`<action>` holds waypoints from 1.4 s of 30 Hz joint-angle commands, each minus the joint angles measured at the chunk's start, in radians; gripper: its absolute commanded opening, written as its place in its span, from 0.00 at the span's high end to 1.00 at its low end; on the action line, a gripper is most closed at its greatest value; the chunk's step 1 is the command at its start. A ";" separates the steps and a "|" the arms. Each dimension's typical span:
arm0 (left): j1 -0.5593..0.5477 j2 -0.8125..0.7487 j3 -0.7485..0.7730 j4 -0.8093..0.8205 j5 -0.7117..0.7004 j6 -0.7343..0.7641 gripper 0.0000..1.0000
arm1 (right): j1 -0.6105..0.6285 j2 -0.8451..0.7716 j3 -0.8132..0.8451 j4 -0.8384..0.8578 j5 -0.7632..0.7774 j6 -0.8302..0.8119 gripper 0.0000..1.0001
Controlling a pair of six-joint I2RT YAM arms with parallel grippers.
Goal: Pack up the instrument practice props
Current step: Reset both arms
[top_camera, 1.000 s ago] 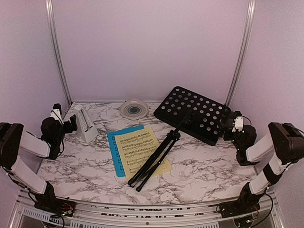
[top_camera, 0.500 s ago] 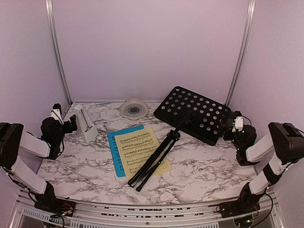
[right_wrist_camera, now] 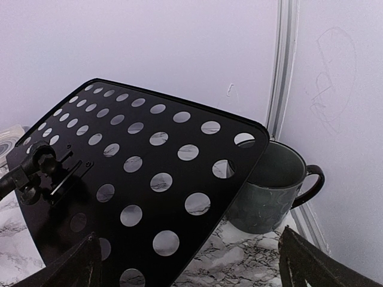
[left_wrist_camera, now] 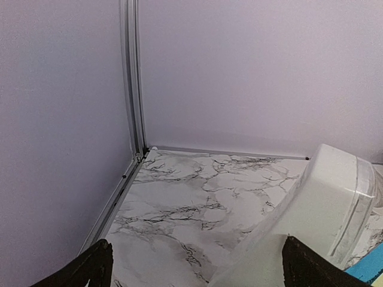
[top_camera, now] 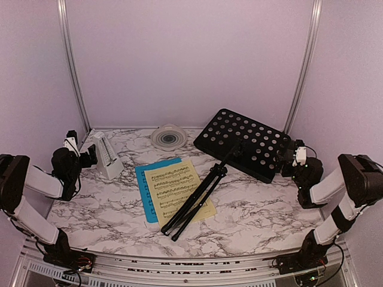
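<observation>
One dark mug (right_wrist_camera: 270,190) stands partly hidden behind the music stand (right_wrist_camera: 139,191).

Soft, even pinkish light, hardly any shadows; overhead view bows at the edges, wrist shots maybe slightly soft.

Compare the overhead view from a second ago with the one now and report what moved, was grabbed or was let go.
Nothing visibly changed. The left gripper remains open near the small white pyramid metronome, and the right gripper remains open by the black hole-punched music stand. The yellow sheet-music page still lies on the blue sheet-music page, under the stand's folded legs.
</observation>
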 commanded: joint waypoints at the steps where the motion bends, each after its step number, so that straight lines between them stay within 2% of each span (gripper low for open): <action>1: 0.004 0.000 0.012 -0.003 0.008 0.002 0.00 | 0.007 0.006 0.025 0.021 -0.002 0.009 0.00; 14: 0.004 0.001 0.012 -0.003 0.008 0.002 0.00 | -0.028 0.006 0.010 0.052 -0.071 0.030 0.00; 23: 0.004 0.001 0.012 -0.003 0.008 0.001 0.00 | -0.038 0.005 -0.018 0.104 -0.058 0.049 0.00; 30: 0.004 0.000 0.012 -0.002 0.008 0.001 0.00 | -0.033 0.005 0.002 0.067 -0.041 0.047 0.00; 42: 0.003 0.001 0.012 -0.003 0.008 0.001 0.00 | -0.029 0.007 0.012 0.051 -0.115 0.014 0.00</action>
